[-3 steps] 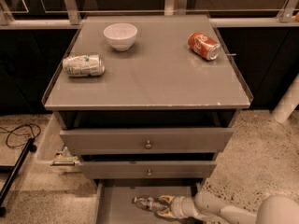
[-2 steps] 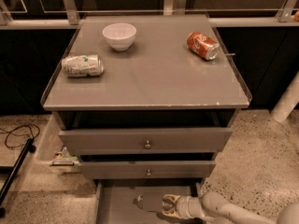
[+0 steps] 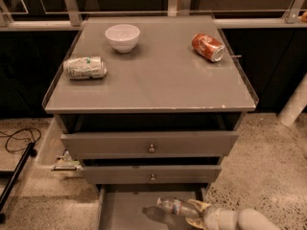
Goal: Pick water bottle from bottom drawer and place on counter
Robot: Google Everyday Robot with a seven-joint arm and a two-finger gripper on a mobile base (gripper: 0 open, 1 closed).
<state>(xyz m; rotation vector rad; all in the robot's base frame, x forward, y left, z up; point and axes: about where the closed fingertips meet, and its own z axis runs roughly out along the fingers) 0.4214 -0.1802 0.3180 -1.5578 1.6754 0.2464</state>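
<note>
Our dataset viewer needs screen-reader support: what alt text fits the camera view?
The gripper, at the bottom right, holds the water bottle between its fingers above the open bottom drawer. On the counter above sit a white bowl, a silver-green can and a red soda can, both cans on their sides.

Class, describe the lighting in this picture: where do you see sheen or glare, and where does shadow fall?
Camera view: even light gives the broad grey counter a faint sheen, and its clear rim catches light at the right. The flat grey bottom drawer is dim; above it the gripper is shut on the clear crinkled water bottle, which casts a dark shadow.
</note>
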